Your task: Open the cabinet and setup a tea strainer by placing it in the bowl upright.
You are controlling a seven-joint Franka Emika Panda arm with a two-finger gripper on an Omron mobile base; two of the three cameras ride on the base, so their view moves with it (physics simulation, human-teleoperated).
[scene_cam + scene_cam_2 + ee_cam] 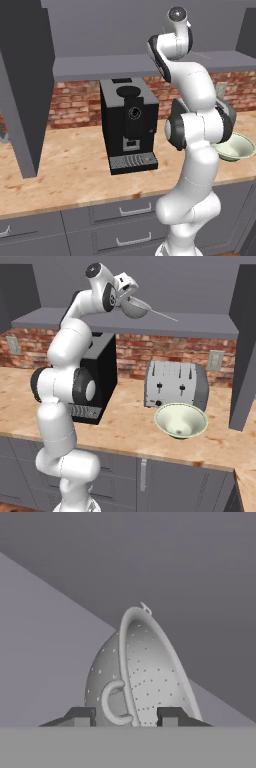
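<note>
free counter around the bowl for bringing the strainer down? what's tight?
Bare counter lies between the coffee machine and the bowl, and along the front edge. It is crowded behind the bowl, where the toaster stands close. The gripper holds the tea strainer up in the open cabinet.

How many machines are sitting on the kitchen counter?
2. A black coffee machine stands at the brick wall on the counter, behind the arm. A silver toaster stands further right, just behind the bowl. Others could be out of frame.
</note>
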